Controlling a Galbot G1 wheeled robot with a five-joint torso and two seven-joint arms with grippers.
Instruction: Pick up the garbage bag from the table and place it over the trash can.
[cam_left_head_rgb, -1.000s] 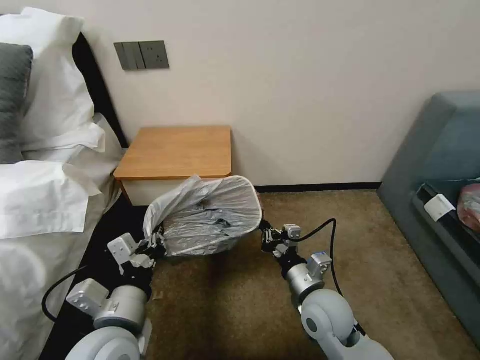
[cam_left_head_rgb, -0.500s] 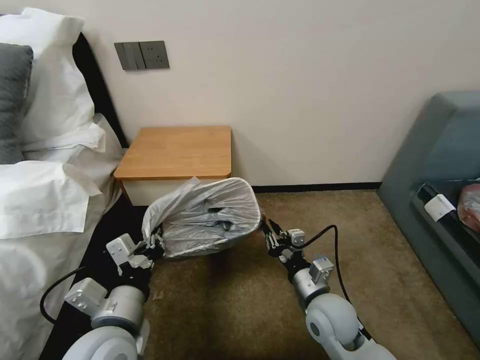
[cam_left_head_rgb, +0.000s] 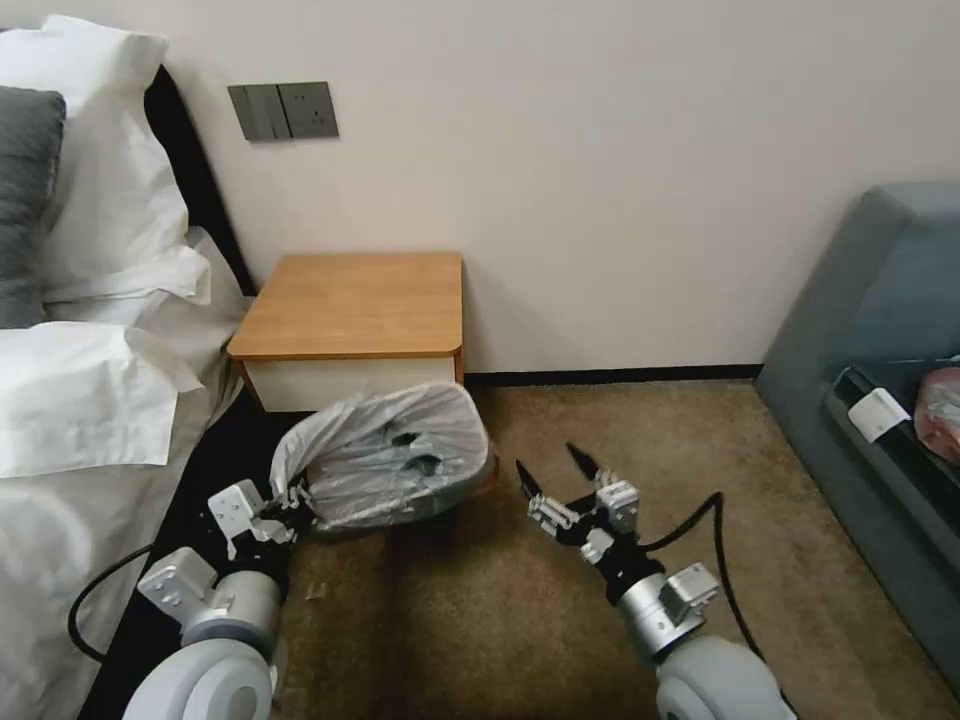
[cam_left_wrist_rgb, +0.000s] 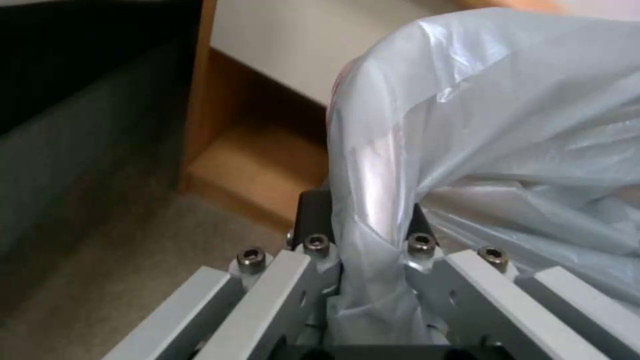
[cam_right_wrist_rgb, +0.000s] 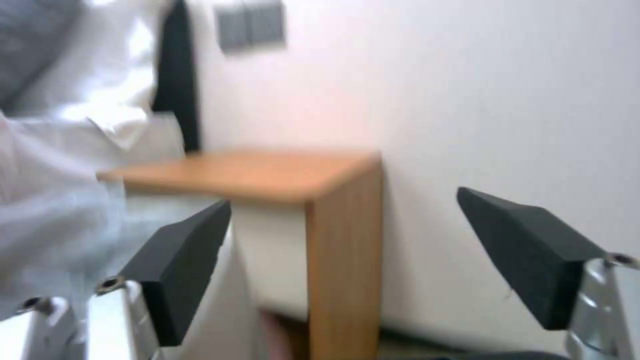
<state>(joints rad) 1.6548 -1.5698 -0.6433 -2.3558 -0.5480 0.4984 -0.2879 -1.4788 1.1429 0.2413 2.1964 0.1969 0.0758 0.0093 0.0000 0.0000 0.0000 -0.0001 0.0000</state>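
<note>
A: Head view first. What does the bag look like?

B: The thin, crinkly, silvery-grey translucent garbage bag (cam_left_head_rgb: 385, 455) is stretched over a bin held above the carpet (cam_left_head_rgb: 520, 620), its mouth open and tilted, folds sagging inside. A sliver of the orange-red plastic trash can (cam_left_head_rgb: 487, 468) peeks out at the bag's right edge. It is just in front of the small wooden nightstand table (cam_left_head_rgb: 355, 300) with the smooth orange-brown top, rounded corners and white drawer front.

A: Grippers?

B: The left gripper (cam_left_head_rgb: 290, 497) is at the bag's lower left rim, pinched shut on the plastic. The right gripper (cam_left_head_rgb: 555, 470) is off to the bag's right, apart from it, its black pointed fingers spread wide with nothing between them.

A: Left wrist view?

B: A fold of the garbage bag (cam_left_wrist_rgb: 467, 125) runs down between the closed left gripper (cam_left_wrist_rgb: 370, 235) fingers, glossy and creased, faintly pink at one edge. The table (cam_left_wrist_rgb: 200, 100) side panel and low shelf lie behind, carpet (cam_left_wrist_rgb: 100, 280) below.

A: Right wrist view?

B: The right gripper (cam_right_wrist_rgb: 343, 245) shows two dark wedge-shaped pads held far apart, empty. Between them stands the table (cam_right_wrist_rgb: 267, 172), flat top and plain side panel, against a pale wall (cam_right_wrist_rgb: 500, 100). The garbage bag (cam_right_wrist_rgb: 60, 220) is a pale blur at one side.
</note>
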